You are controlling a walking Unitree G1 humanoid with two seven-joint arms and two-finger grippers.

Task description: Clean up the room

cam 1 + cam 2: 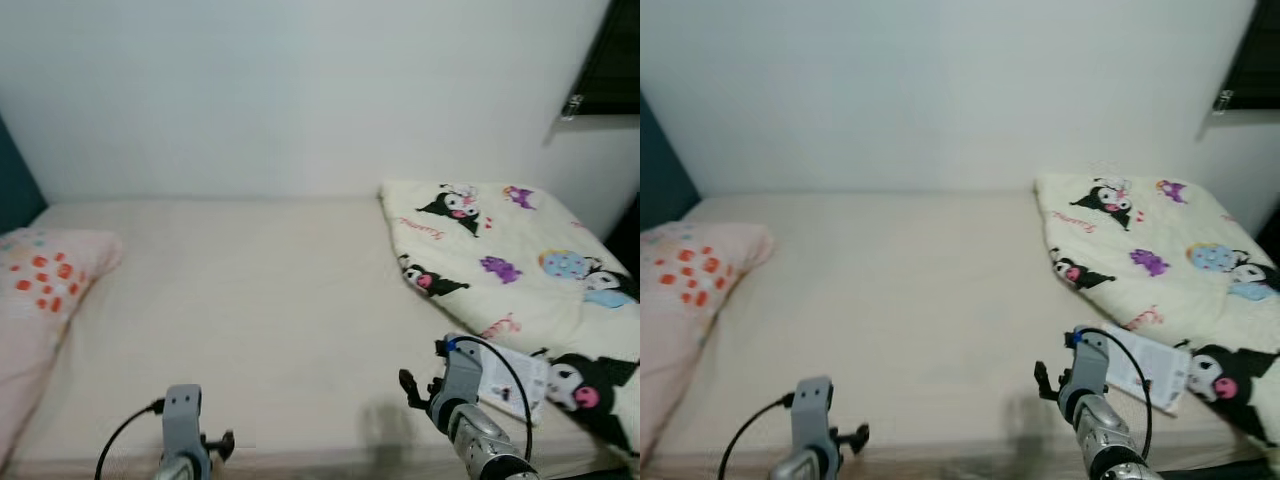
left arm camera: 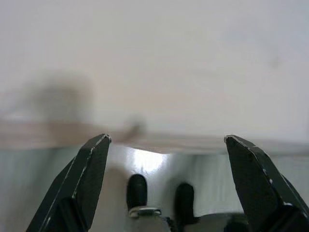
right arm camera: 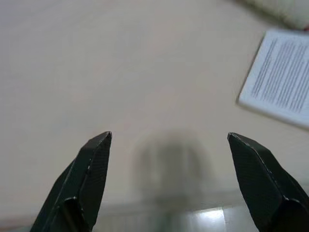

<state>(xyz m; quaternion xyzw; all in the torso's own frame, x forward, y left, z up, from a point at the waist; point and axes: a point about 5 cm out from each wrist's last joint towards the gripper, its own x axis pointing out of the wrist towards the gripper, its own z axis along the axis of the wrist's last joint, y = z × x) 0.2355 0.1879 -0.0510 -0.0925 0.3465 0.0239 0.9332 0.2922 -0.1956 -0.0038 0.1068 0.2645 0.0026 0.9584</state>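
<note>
Near the bed's (image 1: 250, 300) front edge, the right gripper (image 3: 169, 140) hovers with fingers spread, just beside a printed leaflet (image 1: 512, 378) lying by the folded blanket (image 1: 500, 260). Looks like the approach step; next it probably needs to shift over and pinch the leaflet. The left gripper (image 2: 166, 142) idles, spread too.

Matt cloth bed sheet (image 1: 260, 300), soft printed blanket (image 1: 520, 260), paper leaflet (image 3: 282, 82).

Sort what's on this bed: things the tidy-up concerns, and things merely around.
For the job: white printed paper sheet; folded cream cartoon-print blanket; pink pillow with orange spots; right gripper, open.

Just around: beige mattress; white wall; left gripper, open.
</note>
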